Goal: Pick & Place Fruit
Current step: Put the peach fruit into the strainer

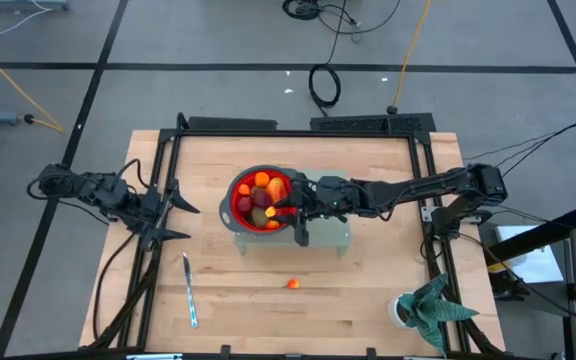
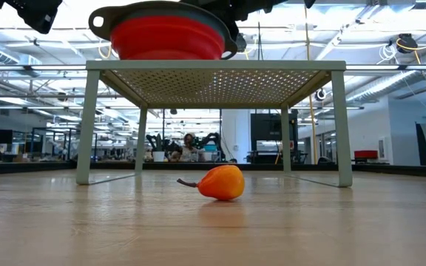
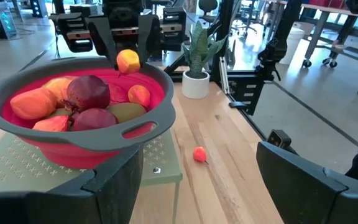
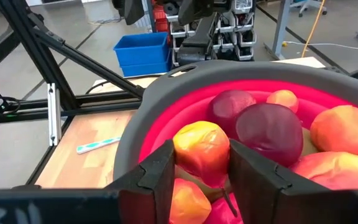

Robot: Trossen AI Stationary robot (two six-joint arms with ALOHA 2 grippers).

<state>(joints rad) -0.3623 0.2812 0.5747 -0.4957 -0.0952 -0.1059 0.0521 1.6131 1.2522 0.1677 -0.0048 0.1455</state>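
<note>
Red collapsible colander (image 1: 240, 203) with grey rim is seated on a pale green perforated stand (image 1: 330, 236) mid-table, filled with toy fruit: dark red round pieces (image 4: 271, 132), orange pieces, a kiwi (image 3: 127, 112). Right gripper (image 4: 198, 173) is positioned over the bowl, fingers clamped on a yellow-orange fruit (image 4: 201, 151). One small orange fruit (image 2: 221, 182) is left on the table in front of the stand. Left gripper (image 1: 180, 221) is parked left of the colander, fingers spread wide, nothing held. Silver knife (image 1: 189, 290) lies near the front edge

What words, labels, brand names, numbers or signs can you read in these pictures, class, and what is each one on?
None can be read.
The red bowl, the fruit in the right tool, the knife and the table carry no visible text.
Room signs behind: too blurred.
</note>
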